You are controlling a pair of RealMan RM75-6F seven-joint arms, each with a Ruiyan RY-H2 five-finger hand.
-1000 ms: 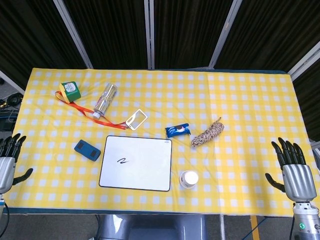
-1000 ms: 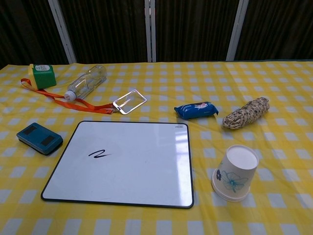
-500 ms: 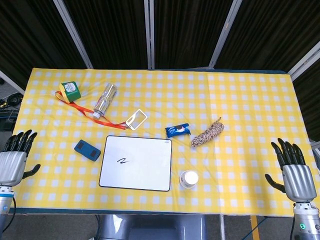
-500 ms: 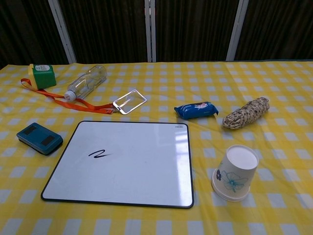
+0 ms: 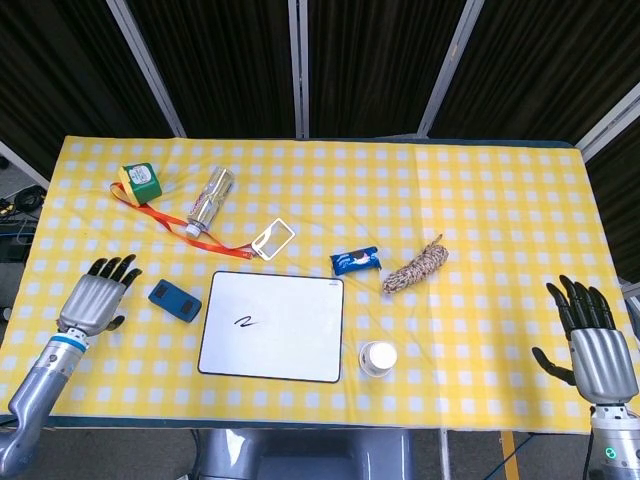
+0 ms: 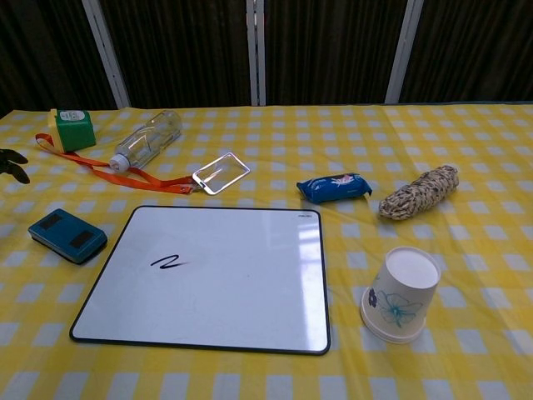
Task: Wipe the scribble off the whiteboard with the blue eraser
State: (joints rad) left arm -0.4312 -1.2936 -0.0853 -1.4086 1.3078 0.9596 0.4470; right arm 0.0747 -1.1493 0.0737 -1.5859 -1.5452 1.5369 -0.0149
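Observation:
The whiteboard lies flat near the table's front, with a small black scribble on its left half. The blue eraser lies on the cloth just left of the board. My left hand hovers open a short way left of the eraser, fingers spread, holding nothing; only its fingertips show at the chest view's left edge. My right hand is open at the table's front right corner, far from the board.
A green box with an orange lanyard, a plastic bottle and a clear card holder lie behind the board. A blue snack packet, a rope bundle and an upturned paper cup sit to its right.
My left hand has moved in from the table's left edge toward the eraser. The right hand has barely shifted. Nothing on the table has moved.

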